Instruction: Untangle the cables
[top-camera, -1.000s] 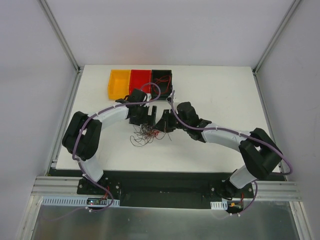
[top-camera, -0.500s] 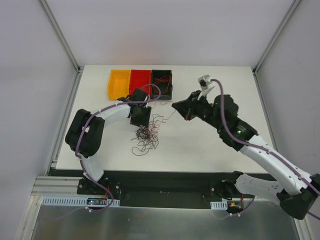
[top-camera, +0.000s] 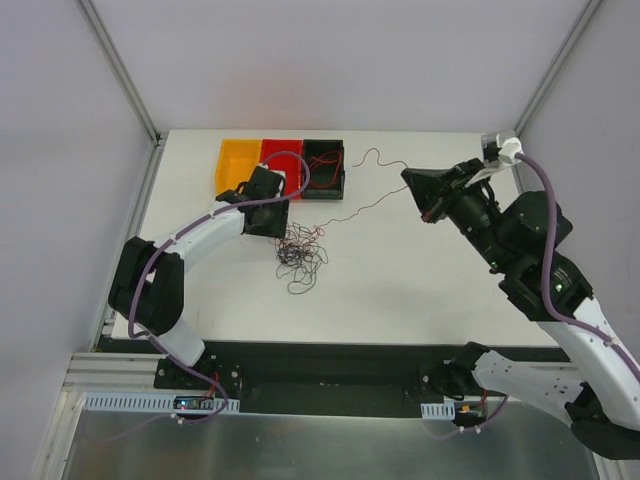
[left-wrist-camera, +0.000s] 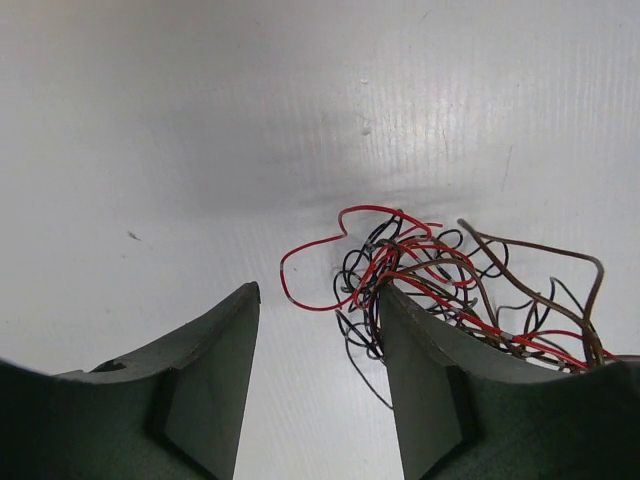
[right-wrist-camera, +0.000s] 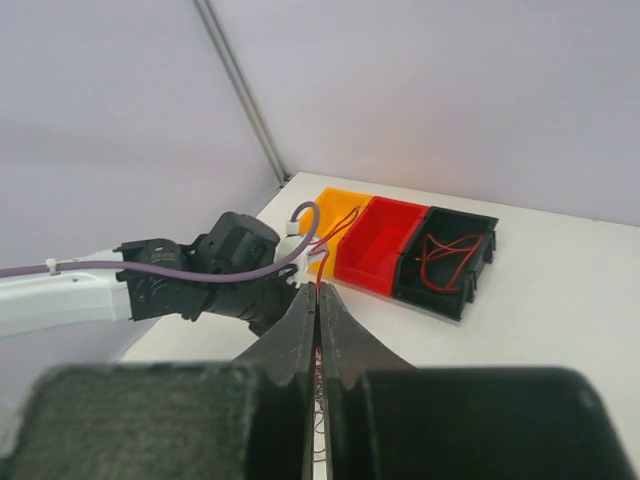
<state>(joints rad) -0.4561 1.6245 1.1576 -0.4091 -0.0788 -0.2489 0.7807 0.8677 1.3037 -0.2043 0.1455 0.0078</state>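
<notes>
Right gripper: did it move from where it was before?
Yes. The right gripper swung right, from below the black bin to well right of it, trailing one wire.

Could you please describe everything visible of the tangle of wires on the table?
The tangle is a loose knot of hair-thin, curly wires, red, brown and black, lying on the white table beside the open left gripper. One strand runs off it to the shut right gripper.
</notes>
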